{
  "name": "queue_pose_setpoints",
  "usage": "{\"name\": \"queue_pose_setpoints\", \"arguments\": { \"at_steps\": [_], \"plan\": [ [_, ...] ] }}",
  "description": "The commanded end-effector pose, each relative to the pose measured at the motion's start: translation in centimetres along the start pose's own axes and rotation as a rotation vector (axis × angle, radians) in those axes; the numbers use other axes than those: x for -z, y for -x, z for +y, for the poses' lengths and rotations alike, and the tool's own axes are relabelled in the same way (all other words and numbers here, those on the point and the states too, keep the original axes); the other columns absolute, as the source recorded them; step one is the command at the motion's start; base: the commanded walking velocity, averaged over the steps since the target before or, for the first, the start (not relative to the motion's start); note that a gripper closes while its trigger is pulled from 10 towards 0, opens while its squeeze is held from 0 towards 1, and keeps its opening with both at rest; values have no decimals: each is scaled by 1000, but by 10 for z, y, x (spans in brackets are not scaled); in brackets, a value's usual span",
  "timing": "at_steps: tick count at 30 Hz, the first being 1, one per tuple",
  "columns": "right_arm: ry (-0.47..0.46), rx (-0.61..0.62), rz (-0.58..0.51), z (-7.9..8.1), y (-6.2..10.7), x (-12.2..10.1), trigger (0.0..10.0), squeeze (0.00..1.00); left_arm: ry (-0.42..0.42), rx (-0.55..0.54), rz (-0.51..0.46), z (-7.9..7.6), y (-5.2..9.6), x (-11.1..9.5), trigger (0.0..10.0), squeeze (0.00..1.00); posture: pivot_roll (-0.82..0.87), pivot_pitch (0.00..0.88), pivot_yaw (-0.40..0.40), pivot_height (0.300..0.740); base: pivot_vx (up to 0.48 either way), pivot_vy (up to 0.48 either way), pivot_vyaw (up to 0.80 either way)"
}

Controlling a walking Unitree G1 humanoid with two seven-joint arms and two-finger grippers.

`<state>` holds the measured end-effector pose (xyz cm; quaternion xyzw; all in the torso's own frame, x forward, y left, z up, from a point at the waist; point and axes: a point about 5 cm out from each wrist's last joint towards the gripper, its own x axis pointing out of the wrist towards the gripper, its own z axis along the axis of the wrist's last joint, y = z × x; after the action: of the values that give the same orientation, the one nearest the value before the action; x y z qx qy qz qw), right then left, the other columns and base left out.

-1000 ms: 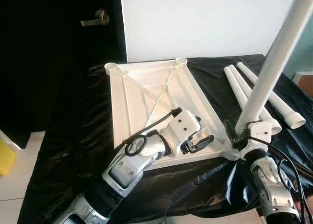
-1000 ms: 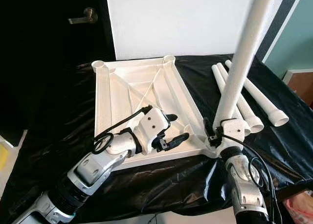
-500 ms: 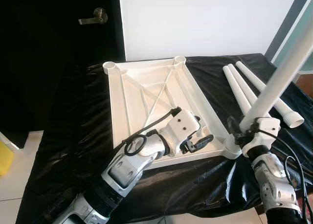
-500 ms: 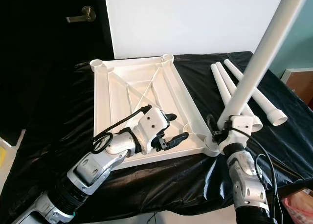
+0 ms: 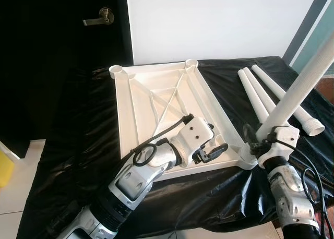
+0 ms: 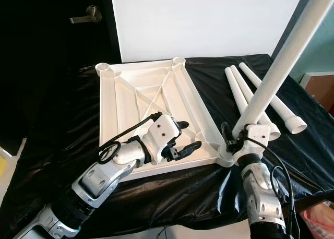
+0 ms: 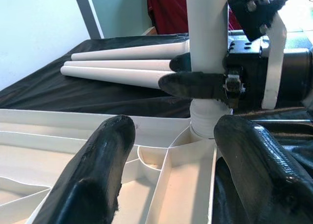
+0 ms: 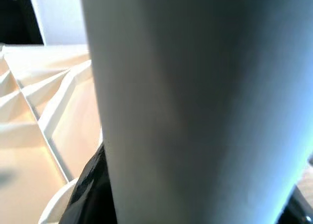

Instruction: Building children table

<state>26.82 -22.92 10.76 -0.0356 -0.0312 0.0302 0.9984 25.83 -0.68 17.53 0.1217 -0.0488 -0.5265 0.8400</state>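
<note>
The white tabletop (image 5: 156, 93) lies upside down on a black plastic sheet, ribs facing up. My left gripper (image 5: 218, 144) hovers above it, close to its near right corner, open, with nothing between its fingers (image 7: 102, 155). A long white leg (image 5: 297, 93) stands in the near right corner socket (image 5: 245, 158) and leans up and to the right. My right gripper (image 5: 255, 141) is shut on the leg just above the socket. The right wrist view is close against the leg (image 8: 195, 111), with the tabletop's ribs (image 8: 29, 111) beside it.
Three spare white legs (image 5: 271, 100) lie side by side on the sheet to the right of the tabletop. A dark door with a lever handle (image 5: 99, 17) stands at the back left. A yellow object (image 5: 4, 168) sits on the floor at far left.
The leg in my right gripper has tipped further to the right, its foot staying at the corner socket. My left gripper has not moved. The camera shifted slightly.
</note>
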Motion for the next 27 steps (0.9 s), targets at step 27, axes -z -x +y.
{"name": "queue_pose_setpoints", "arguments": {
  "at_steps": [27],
  "plan": [
    [-113, 45, 60, 0, 36, 43, 10000, 0, -28, 84, -10, -1, 1, -5, 10000, 0, -16, 26, 4, 740, 0, 0, 0]
  ]
}}
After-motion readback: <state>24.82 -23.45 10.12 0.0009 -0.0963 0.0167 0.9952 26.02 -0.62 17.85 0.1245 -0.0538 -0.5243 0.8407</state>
